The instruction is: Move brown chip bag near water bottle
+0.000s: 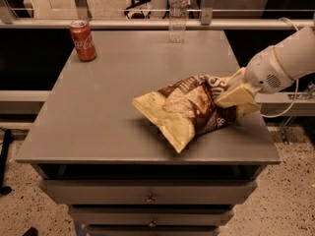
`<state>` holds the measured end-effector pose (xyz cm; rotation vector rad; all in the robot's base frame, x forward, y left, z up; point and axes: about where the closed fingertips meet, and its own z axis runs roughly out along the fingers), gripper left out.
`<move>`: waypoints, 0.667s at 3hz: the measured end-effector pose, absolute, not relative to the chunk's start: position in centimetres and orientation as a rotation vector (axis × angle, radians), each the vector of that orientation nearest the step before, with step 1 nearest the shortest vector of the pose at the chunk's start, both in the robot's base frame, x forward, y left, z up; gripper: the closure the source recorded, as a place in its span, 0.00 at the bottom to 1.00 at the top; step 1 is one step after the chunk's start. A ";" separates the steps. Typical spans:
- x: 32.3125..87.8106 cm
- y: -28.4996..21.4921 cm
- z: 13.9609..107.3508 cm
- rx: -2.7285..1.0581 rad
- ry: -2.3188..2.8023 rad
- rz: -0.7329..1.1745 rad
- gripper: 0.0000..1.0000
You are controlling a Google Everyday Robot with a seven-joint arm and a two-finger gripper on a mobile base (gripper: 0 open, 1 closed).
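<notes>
The brown chip bag (189, 111) lies on the grey table (113, 102) near the front right, its dark brown middle crinkled and a pale yellow end pointing to the front edge. My gripper (235, 93) comes in from the right and is shut on the bag's right end, which is raised a little off the table. The water bottle (177, 14), clear with ribbed sides, stands upright at the table's far edge, well behind the bag.
A red Coca-Cola can (82, 41) stands at the far left of the table. A rail (123, 24) runs behind the far edge. Drawers (147, 195) sit under the tabletop. A cable (285, 109) hangs at the right.
</notes>
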<state>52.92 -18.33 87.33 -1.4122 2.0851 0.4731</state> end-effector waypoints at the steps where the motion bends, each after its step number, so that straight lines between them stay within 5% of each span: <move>1: 54.5 -20.3 90.5 -1.396 2.063 0.379 1.00; 2: 56.3 -23.1 95.0 -1.356 2.047 0.230 1.00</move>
